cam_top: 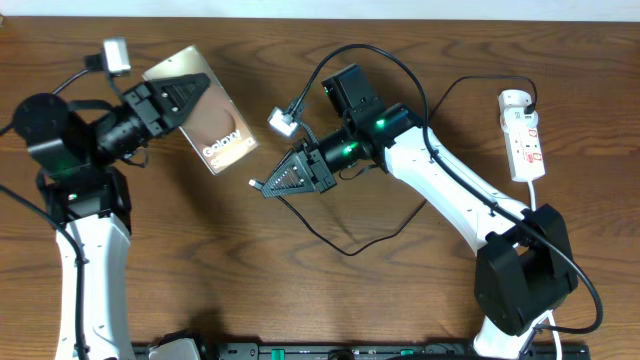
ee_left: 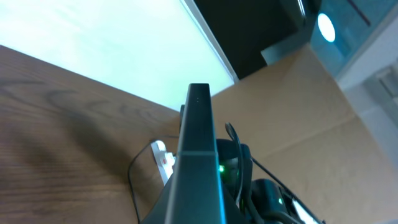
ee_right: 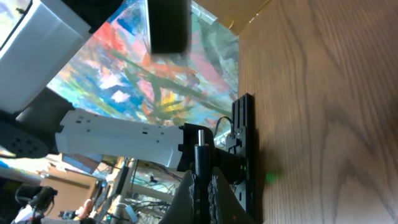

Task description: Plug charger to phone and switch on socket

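The phone is a slim rectangle with a glossy gold-bronze back, dark edges and white "Galaxy" lettering near its lower end. It sits in the upper left of the overhead frame, turned on a diagonal. The left gripper has its black fingers clamped on the phone's upper part. In the left wrist view the phone shows only as a dark, smooth, narrow edge rising in the middle of the frame.

The charger is a long thin black cable that hangs in a loose loop from the right gripper above the table, a brown wood-grain surface with a matte look. Its small plug tip is just left of centre, close to the phone's lower end but apart from it. The right gripper has its fingers closed together on it, and they narrow to a point.

The socket is a white, elongated plastic strip with a rounded upper end and small red marks. It lies flat at the upper right, well apart from both grippers.
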Controlling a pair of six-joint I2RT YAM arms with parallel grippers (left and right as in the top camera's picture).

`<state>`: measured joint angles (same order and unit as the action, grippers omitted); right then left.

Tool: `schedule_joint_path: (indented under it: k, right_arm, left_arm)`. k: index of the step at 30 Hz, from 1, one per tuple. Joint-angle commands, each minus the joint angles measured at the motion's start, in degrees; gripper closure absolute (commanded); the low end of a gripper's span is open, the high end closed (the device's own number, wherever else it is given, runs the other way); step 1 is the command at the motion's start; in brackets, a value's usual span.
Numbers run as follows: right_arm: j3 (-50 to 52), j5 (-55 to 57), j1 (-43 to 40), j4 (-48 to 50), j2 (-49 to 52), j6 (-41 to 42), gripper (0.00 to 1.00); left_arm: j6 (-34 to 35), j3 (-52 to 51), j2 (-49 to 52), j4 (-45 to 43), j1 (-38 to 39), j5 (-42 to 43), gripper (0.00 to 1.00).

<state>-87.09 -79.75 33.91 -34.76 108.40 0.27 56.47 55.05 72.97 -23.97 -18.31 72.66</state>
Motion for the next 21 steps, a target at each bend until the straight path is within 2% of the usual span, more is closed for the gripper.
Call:
schedule_joint_path:
  k: [1,5,14,21]
  right_arm:
    - [-1.18,2.71,-0.72,1.55,0.11,7.76,0.99]
    - [-1.18,7.39,-0.68,5.44,0.11,14.73,0.99]
    - [-1.18,7.08,0.13,21.00,0.11,27.78,0.99]
    - [-1.18,7.19,1.33,24.48,0.11,30.69,0.99]
  left_arm:
    - [2.82,0.52,-0.37,-0.66,-2.45,-0.31,0.93]
    - [2.80,0.52,-0.37,-0.66,-3.34,-0.33,0.93]
    - [2.80,0.52,-0.37,-0.63,-3.32,-2.93,0.93]
    - [3.50,0.52,-0.35,-1.05,-3.32,-7.80,0.93]
